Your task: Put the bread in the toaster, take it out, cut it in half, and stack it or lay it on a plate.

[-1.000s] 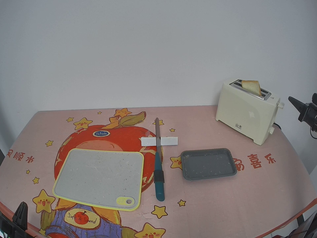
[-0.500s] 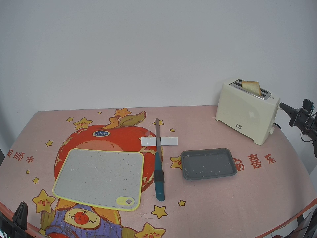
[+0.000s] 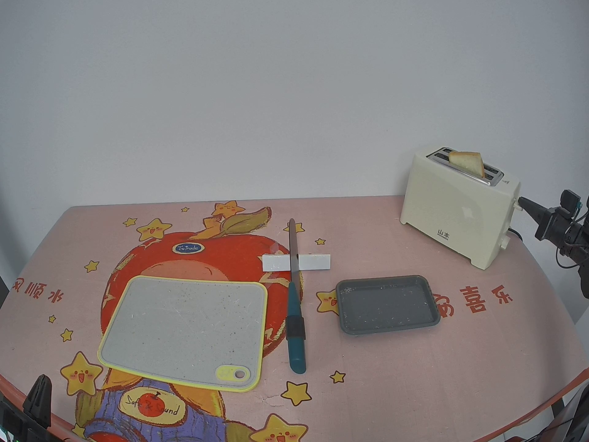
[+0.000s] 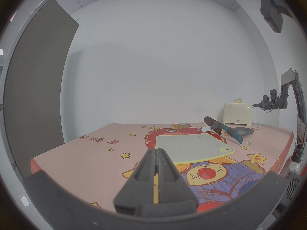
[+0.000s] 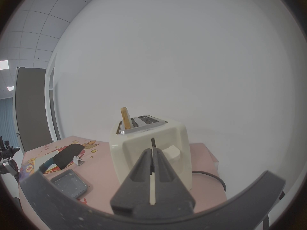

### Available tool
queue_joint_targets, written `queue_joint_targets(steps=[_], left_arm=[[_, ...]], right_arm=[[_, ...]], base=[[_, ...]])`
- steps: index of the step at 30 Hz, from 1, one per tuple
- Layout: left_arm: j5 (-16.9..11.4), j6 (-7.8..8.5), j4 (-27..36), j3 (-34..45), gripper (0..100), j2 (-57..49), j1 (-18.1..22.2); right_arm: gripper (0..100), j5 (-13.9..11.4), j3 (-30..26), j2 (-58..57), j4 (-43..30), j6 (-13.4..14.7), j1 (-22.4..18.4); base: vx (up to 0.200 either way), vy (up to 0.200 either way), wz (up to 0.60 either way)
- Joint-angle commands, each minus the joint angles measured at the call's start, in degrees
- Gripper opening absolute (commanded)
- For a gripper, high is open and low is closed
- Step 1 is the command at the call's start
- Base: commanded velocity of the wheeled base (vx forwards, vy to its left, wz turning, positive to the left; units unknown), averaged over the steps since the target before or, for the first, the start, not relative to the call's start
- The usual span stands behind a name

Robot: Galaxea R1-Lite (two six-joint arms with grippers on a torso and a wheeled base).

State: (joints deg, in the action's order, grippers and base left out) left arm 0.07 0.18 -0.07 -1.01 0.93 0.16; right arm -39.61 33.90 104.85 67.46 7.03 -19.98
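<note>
The bread (image 3: 467,161) stands upright in one of the two slots of the cream toaster (image 3: 454,213), and we see its upper part sticking out above the top. The toaster sits at the far right of the table (image 3: 429,388), close to the wall, with a dark cord (image 5: 209,176) trailing from its end.

Our right gripper (image 3: 523,202) hangs just beside the toaster's end face, level with the side lever (image 5: 171,152). Its jaws are pressed together with nothing between them. We cannot tell whether the tip touches the lever.

Our left gripper (image 4: 156,158) sits low at the near left edge of the table, well apart from everything on it — its jaws are likewise closed and hold nothing.

A gray cutting board (image 3: 184,329) with a yellow rim lies flat on the near left of the table. Just beside its right edge lies the knife (image 3: 294,305), teal handle toward us, its blade pointing away and propped on a small white rest (image 3: 313,262). Right of the knife, a dark gray rectangular plate (image 3: 388,303) dotted with pale specks lies between the knife and the toaster, touching neither.
</note>
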Motion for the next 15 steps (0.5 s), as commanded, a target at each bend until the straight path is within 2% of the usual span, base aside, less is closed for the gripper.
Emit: queue_joint_targets(steps=[1,7,15], left_arm=[[0.0,-0.01,0.0,1.0,0,-0.4,0.0],[0.0,-0.01,0.0,1.0,0,-0.4,0.0],[0.0,-0.01,0.0,1.0,0,-0.4,0.0]], right_arm=[[0,0.0,-3.3,3.8,4.6,0.0,-0.1],[0,0.0,-5.0,8.3,11.7,0.2,-0.6],[0,0.0,-5.2,8.4,11.8,0.4,-0.6]], base=[[0.0,0.0,0.0],[0.0,0.0,0.0],[0.0,0.0,0.0]])
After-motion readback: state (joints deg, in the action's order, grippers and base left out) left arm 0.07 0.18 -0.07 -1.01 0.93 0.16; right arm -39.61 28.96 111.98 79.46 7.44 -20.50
